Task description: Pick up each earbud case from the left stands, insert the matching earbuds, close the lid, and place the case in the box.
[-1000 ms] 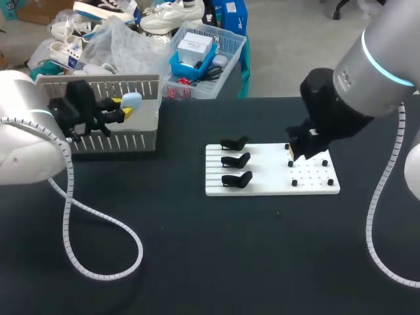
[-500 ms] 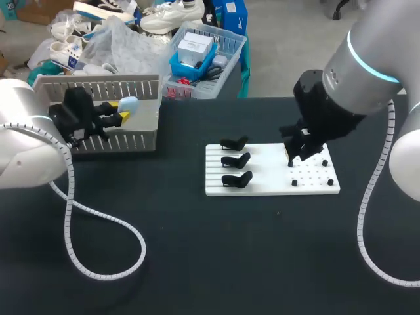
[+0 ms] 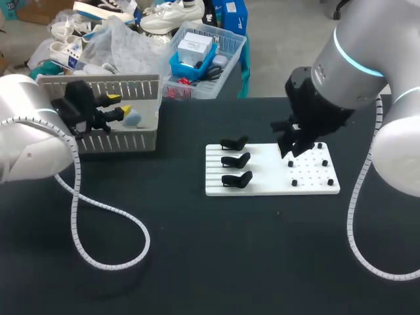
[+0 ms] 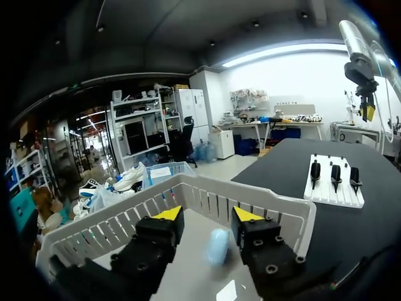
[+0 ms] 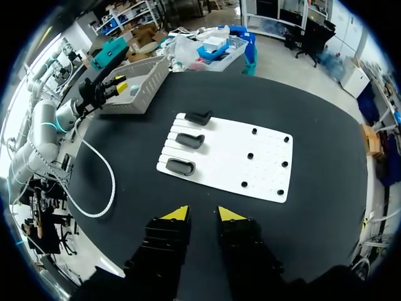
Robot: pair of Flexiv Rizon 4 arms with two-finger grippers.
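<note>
A light-blue earbud case [image 3: 133, 117] lies inside the white slatted box [image 3: 121, 139] at the table's back left. My left gripper [image 3: 117, 105] hovers over the box, open, with the case [image 4: 217, 246] loose on the box floor below the gap between its fingers. On the white board [image 3: 272, 187], three black stands [image 3: 235, 161] hold no cases, and small black pegs [image 3: 312, 172] dot its right half. My right gripper [image 3: 293, 148] hangs above the board's peg side. In the right wrist view its fingers [image 5: 232, 215] stand slightly apart with nothing between them.
The left arm's white coiled cable [image 3: 115, 257] loops across the dark table in front of the box. The right arm's cable [image 3: 355, 231] hangs down near the table's right edge. The box's slatted wall [image 4: 250, 199] rises just ahead of the left gripper.
My left gripper has opened and the blue case has dropped from its fingers into the box. My right arm has shifted left and back over the board.
</note>
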